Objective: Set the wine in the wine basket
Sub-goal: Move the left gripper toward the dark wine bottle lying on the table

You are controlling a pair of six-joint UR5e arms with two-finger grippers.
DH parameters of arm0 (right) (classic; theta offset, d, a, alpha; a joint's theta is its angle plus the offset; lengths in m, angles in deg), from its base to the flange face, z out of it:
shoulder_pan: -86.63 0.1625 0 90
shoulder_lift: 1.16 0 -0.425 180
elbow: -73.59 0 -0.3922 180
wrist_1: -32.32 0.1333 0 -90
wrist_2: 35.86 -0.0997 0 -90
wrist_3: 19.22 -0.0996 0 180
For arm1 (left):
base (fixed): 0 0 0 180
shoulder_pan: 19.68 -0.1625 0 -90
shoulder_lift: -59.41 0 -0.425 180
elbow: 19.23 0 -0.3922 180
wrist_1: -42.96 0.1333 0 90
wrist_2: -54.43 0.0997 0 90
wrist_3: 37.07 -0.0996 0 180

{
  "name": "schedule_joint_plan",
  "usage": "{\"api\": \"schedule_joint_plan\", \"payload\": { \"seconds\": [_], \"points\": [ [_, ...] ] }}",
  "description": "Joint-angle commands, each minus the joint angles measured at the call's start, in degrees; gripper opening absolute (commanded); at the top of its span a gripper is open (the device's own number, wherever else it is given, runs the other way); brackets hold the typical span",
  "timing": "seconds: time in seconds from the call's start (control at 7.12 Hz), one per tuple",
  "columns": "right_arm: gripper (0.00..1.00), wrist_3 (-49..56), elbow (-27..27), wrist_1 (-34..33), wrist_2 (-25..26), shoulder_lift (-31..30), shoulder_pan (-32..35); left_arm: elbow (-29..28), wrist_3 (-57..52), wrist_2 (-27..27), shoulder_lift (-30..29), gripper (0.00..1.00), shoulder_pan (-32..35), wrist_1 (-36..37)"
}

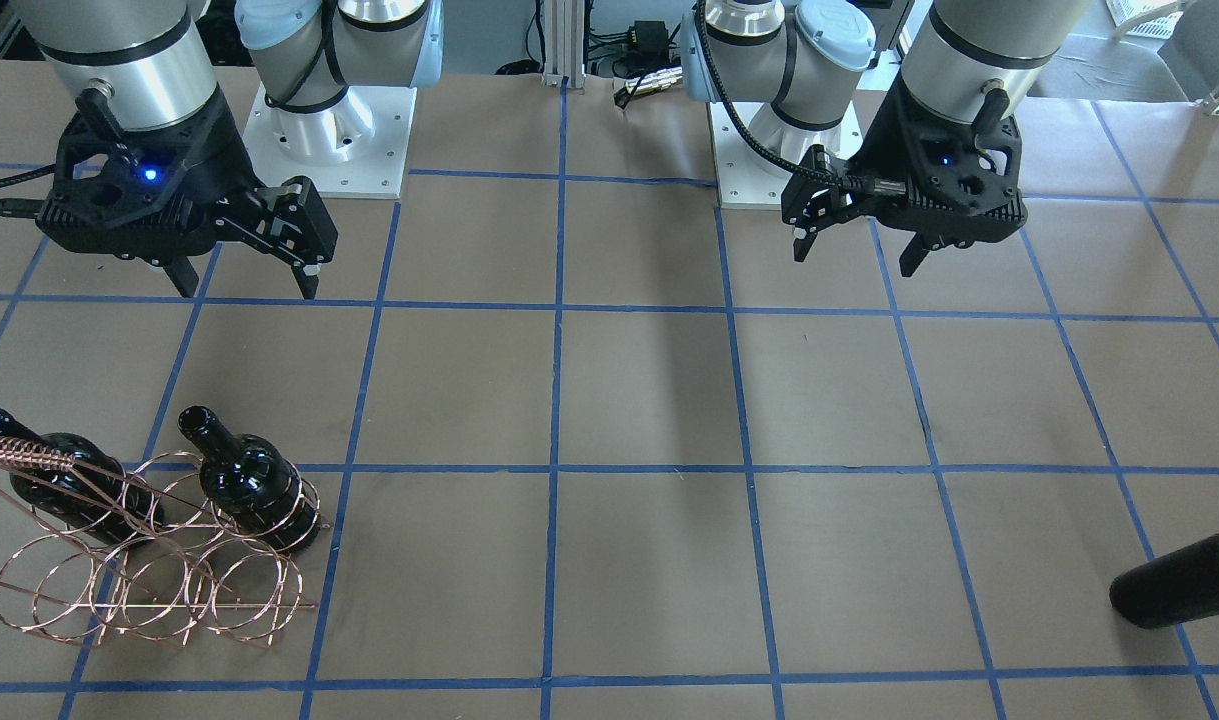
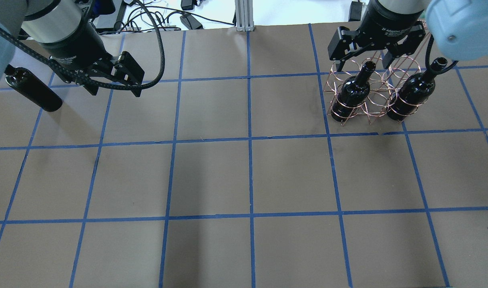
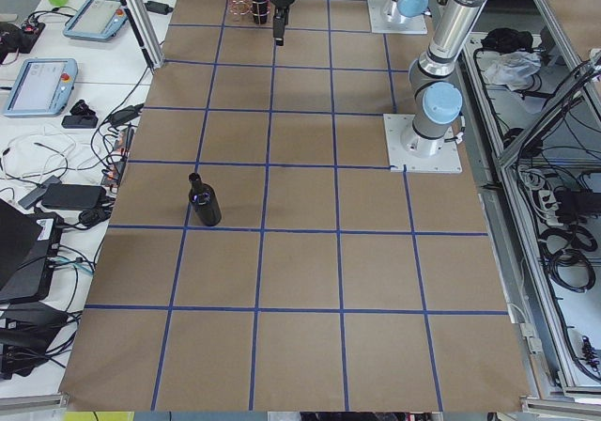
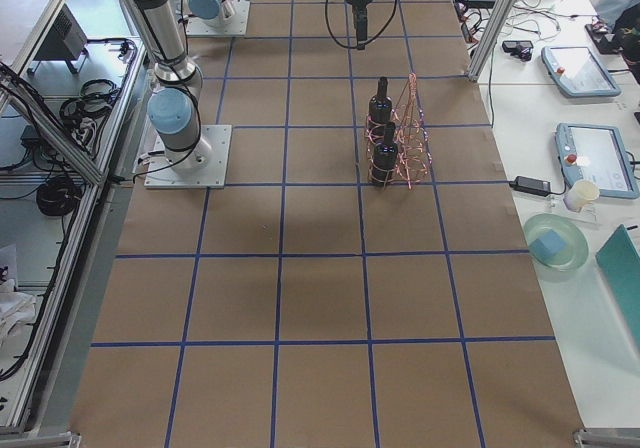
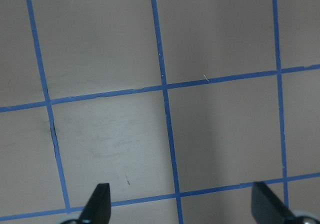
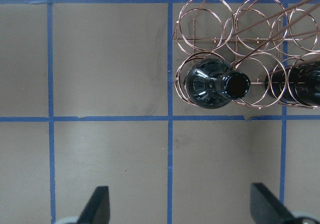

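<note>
Left end effector (image 1: 854, 252) and right end effector (image 1: 247, 282) hang spread and empty. 2 bottles (image 1: 254, 490) sit in the basket (image 1: 24, 456) at lower left; the 3rd bottle (image 1: 1184, 580) stands at lower right, nearer the left end effector, likely its pick.

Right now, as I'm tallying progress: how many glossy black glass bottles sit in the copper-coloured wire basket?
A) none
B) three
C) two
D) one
C: a glossy black glass bottle and a second bottle sit in rings of the copper-coloured wire basket; the third bottle stands far outside it.
</note>
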Motion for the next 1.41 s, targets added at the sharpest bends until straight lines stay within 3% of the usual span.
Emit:
{"api": "schedule_joint_plan", "payload": {
  "seconds": [0.0, 0.84, 1.26],
  "points": [
    [1.0, 0.2, 0.0, -0.2, 0.0, 0.1, 0.0, -0.1, 0.0, 0.0, 0.1, 1.0, -0.2, 0.1],
    [1.0, 0.1, 0.0, -0.2, -0.1, 0.1, -0.1, -0.1, -0.8, -0.3, 0.1, 1.0, -1.1, 0.8],
    [1.0, -0.3, 0.0, -0.2, -0.2, -0.1, -0.1, -0.1, -6.5, -0.7, -0.4, 1.0, -6.8, 1.2]
  ]
}}
